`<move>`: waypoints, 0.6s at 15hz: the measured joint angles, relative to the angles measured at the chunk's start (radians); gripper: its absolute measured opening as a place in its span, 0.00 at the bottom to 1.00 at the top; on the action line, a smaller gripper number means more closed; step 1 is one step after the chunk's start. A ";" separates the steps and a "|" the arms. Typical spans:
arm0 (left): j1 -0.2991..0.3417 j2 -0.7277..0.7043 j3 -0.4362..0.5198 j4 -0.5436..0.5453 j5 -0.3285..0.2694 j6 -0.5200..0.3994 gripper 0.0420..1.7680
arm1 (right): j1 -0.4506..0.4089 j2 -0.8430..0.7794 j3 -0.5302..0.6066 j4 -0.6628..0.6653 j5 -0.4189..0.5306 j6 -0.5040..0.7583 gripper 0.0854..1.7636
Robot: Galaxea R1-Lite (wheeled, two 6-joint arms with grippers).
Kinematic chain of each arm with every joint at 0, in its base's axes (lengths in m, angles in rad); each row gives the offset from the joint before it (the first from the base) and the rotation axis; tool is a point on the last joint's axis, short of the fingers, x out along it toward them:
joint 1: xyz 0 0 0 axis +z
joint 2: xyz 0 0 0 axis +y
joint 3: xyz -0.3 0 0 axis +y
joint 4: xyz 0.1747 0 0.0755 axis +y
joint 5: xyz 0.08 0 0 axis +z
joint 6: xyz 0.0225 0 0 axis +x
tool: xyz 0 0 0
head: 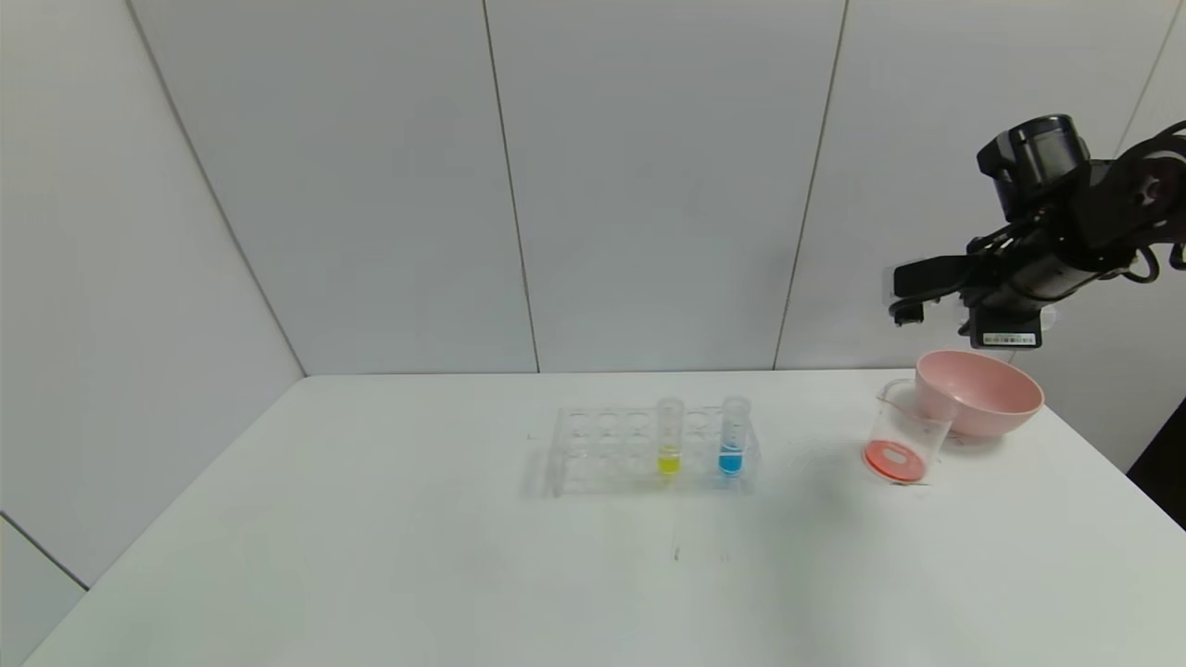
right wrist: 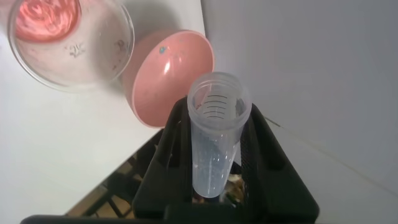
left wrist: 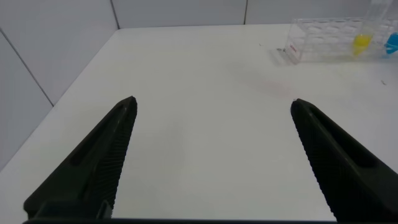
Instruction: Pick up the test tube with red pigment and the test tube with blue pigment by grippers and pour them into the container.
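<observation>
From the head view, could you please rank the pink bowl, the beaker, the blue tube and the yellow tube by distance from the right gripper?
1. Pink bowl, just below the right gripper.
2. Beaker, touching the bowl's left side.
3. Blue tube, at the rack's right end.
4. Yellow tube, farther left in the rack.

Pretty bright, even light from overhead, so the white table only gets soft, faint shadows under the rack and pink bowl. Up close, the tube looks a bit blurry.
</observation>
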 joint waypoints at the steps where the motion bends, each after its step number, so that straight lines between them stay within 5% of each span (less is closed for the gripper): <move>1: 0.000 0.000 0.000 0.000 0.000 0.000 1.00 | -0.005 -0.004 0.000 -0.001 0.032 0.063 0.25; 9: 0.000 0.000 0.000 0.000 0.000 0.000 1.00 | -0.005 -0.072 0.003 -0.093 0.348 0.682 0.25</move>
